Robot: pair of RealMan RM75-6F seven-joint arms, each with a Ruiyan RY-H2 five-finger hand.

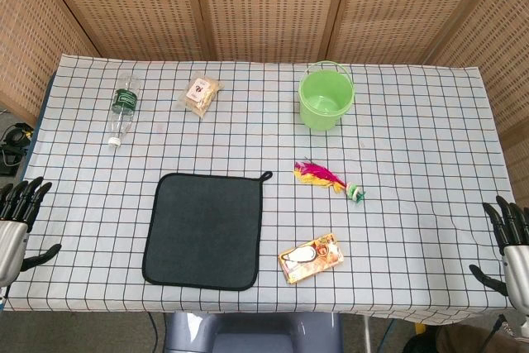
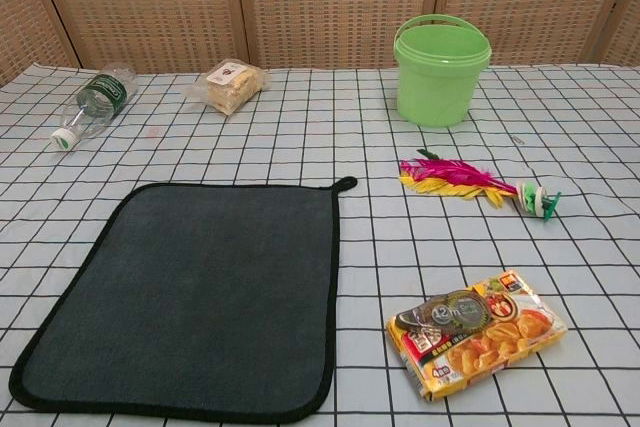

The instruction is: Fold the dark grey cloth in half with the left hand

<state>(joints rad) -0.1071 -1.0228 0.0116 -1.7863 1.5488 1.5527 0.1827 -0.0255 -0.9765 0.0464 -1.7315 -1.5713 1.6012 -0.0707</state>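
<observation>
The dark grey cloth (image 1: 205,230) (image 2: 193,292) lies flat and unfolded on the checked tablecloth, near the front edge and left of centre, with a small black loop at its far right corner. My left hand (image 1: 18,217) hovers at the table's left front edge, fingers spread, holding nothing, well to the left of the cloth. At the right front edge my right hand (image 1: 509,239) is also spread and empty. Neither hand shows in the chest view.
A snack packet (image 1: 311,257) lies right of the cloth. A pink-and-yellow feather toy (image 1: 329,179) sits beyond it. At the back stand a green bucket (image 1: 326,97), a wrapped snack (image 1: 202,94) and a lying plastic bottle (image 1: 122,108).
</observation>
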